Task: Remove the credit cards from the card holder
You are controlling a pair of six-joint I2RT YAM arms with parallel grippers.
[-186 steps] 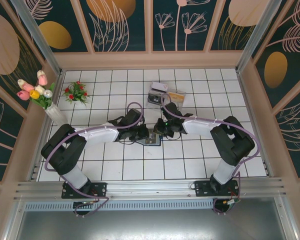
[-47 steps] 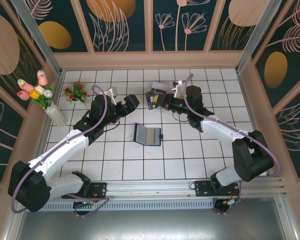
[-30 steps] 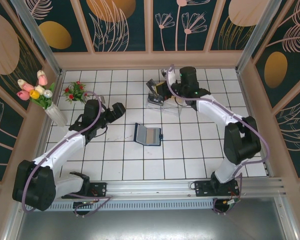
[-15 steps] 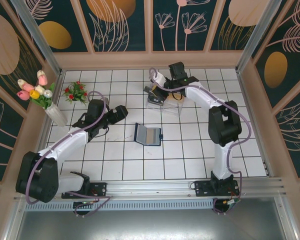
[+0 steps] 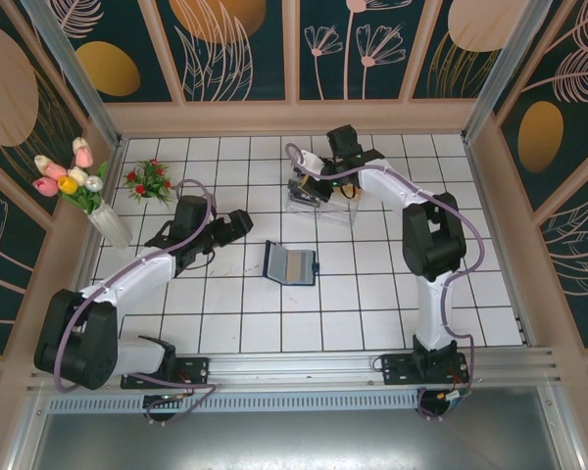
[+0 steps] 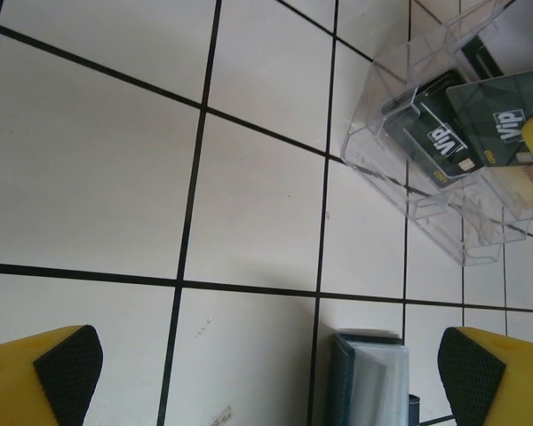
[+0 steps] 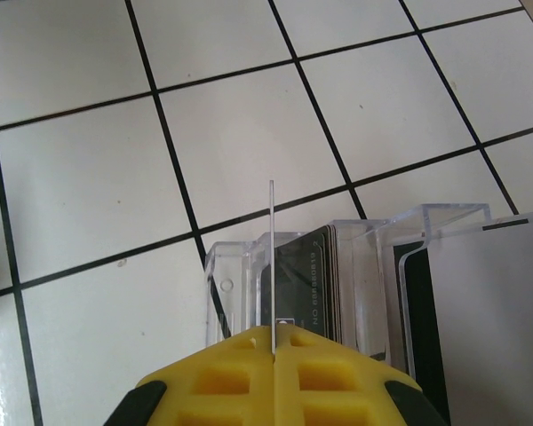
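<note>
White square tiles with dark grout cover the table (image 5: 372, 313), which is walled in by dark teal panels painted with pale flowers. A vase of tulips (image 5: 88, 196) and a small bunch of red flowers (image 5: 149, 182) stand at the far left. Near the middle of the table the navy card holder (image 5: 290, 263) lies open and flat, with a tan card (image 5: 297, 264) showing on its right half; nothing touches it. Beyond it, toward the back wall, sits a clear tray (image 5: 328, 208) divided into compartments. The right gripper (image 5: 312, 181) reaches over this tray. In the right wrist view its yellow fingers (image 7: 231, 373) are clenched on a thin card (image 7: 272, 257), seen edge-on and upright above a compartment of the tray (image 7: 220, 275) that has dark cards (image 7: 306, 284) standing in it. The left gripper (image 5: 243, 221) hangs to the left of the card holder, apart from it. In the left wrist view its pads (image 6: 62, 373) are spread wide and hold nothing, with a corner of the card holder (image 6: 373, 377) between them and the tray (image 6: 382, 169) with its dark cards (image 6: 444, 142) farther off.
</note>
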